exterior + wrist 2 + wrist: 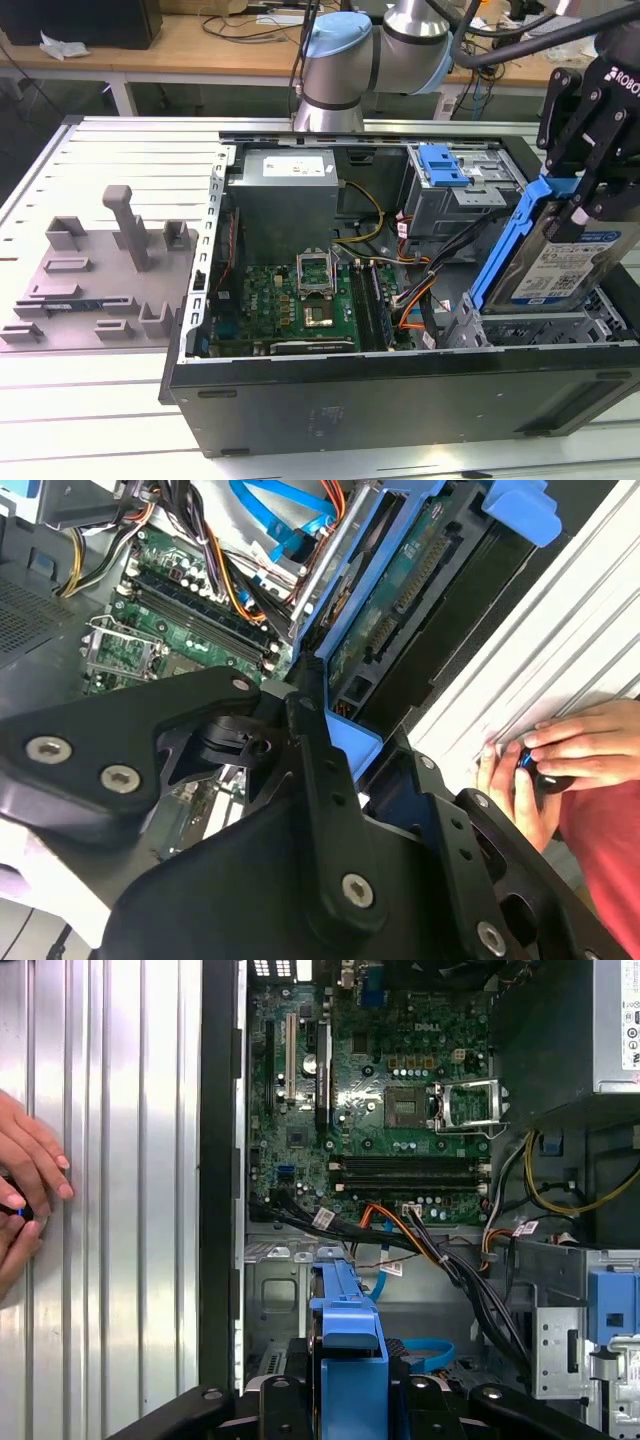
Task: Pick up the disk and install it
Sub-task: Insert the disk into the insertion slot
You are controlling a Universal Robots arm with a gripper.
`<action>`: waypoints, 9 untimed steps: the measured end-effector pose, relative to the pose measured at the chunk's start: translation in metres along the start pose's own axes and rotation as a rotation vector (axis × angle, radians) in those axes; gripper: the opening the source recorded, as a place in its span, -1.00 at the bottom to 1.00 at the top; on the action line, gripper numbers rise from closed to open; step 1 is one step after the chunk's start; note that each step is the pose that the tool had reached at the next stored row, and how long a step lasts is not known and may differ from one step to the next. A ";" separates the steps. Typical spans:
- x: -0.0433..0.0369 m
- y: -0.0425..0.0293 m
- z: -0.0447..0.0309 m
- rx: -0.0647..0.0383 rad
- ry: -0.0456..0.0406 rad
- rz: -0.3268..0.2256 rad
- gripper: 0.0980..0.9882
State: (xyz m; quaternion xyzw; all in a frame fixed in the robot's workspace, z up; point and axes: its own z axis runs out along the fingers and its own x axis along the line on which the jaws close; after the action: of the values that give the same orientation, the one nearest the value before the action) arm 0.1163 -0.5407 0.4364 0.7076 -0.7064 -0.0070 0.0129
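Observation:
The disk (555, 265), a silver drive with a white-and-blue label in a blue carrier, hangs tilted on edge over the drive cage (530, 328) at the case's front corner, on the exterior view's right. My gripper (566, 200) is shut on its upper end from above. In the second wrist view the disk (400, 590) shows its green circuit-board side, with the black fingers (312, 742) clamping the blue frame. The carrier's blue end (348, 1338) appears in the first wrist view just above the cage floor.
The open computer case (400, 405) holds a motherboard (290, 300), a power supply (285, 195), loose cables (420, 290) and a blue latch (443, 165). A grey fixture plate with a post (130, 225) lies on the exterior view's left. A person's hands (560, 760) rest on the ribbed table.

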 end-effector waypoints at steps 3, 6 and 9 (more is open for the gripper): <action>0.0002 -0.0001 0.0045 0.000 0.0000 0.000 -0.40; 0.0009 -0.0004 0.0149 0.000 0.0001 0.000 -0.40; 0.0014 -0.0006 0.0205 0.000 0.0001 0.000 -0.40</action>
State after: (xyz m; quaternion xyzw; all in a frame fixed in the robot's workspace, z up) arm 0.1163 -0.5422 0.4160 0.7076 -0.7064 -0.0069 0.0129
